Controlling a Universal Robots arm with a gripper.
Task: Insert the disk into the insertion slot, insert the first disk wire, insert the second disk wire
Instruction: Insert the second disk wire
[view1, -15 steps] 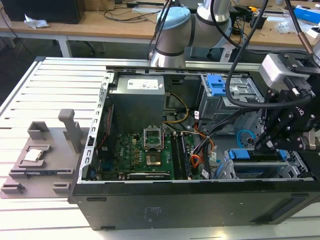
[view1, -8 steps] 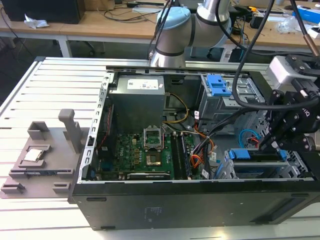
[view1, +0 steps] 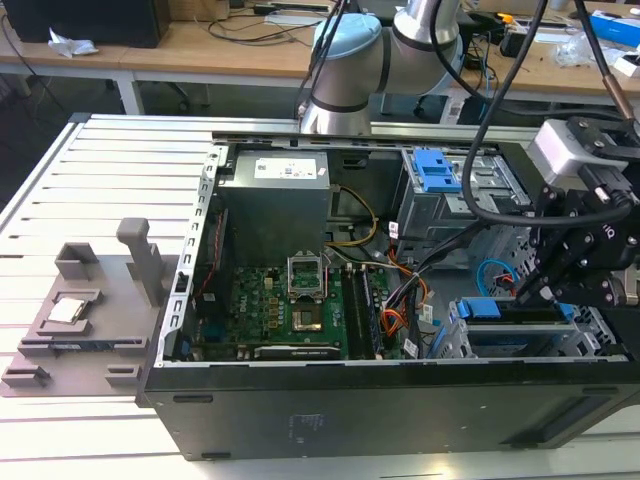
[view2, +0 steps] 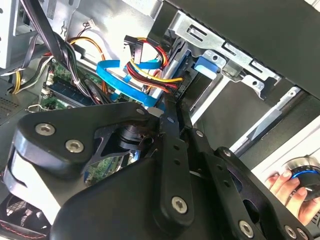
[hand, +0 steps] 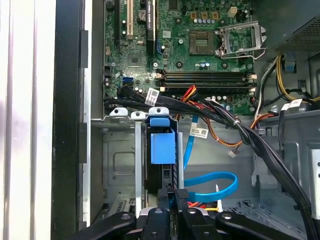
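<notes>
The disk (hand: 162, 146) sits edge-on in the insertion slot (hand: 120, 150), its blue carrier (view1: 510, 335) showing in the silver cage (view1: 455, 340) at the case's near corner on the exterior view's right. My gripper (view1: 522, 292) hangs right over the disk's end. In both wrist views the fingertips (hand: 168, 200) stand close together on a dark connector at the end of a blue flat wire (hand: 215, 177), which loops away (view2: 112, 75). A red, yellow and black wire bundle (view2: 150, 65) with its black plug lies just beside the same end of the disk.
The open case holds a green motherboard (view1: 290, 310), a power supply (view1: 275, 195) and an upper cage with a blue latch (view1: 437, 170). A thick black cable bundle (hand: 260, 145) crosses near the disk. A grey fixture (view1: 90, 310) lies on the table. A person's hand (view2: 285, 182) rests outside the case.
</notes>
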